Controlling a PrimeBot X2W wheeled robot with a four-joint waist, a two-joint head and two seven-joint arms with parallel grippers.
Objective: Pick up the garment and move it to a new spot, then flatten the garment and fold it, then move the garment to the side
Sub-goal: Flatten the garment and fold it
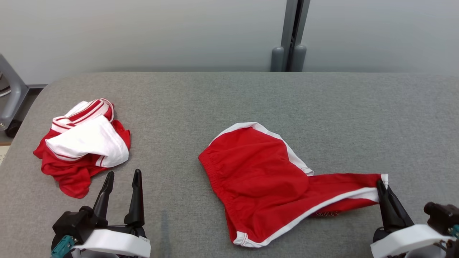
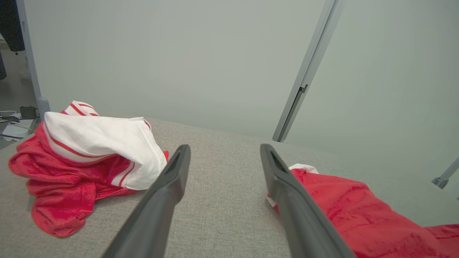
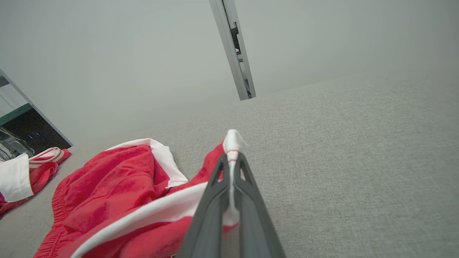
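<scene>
Grey table (image 1: 229,93): right gripper (image 1: 381,186) clamped on red shorts (image 1: 258,172) at hem; left gripper (image 1: 123,175) open, near crumpled shirt (image 1: 84,143).

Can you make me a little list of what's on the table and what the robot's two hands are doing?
Surface: grey table
Middle: red shorts with white trim, lying rumpled
Left side: crumpled red and white garment
Right hand: shut, pinching the shorts' white-edged corner
Left hand: open, holding nothing, near the crumpled garment
</scene>
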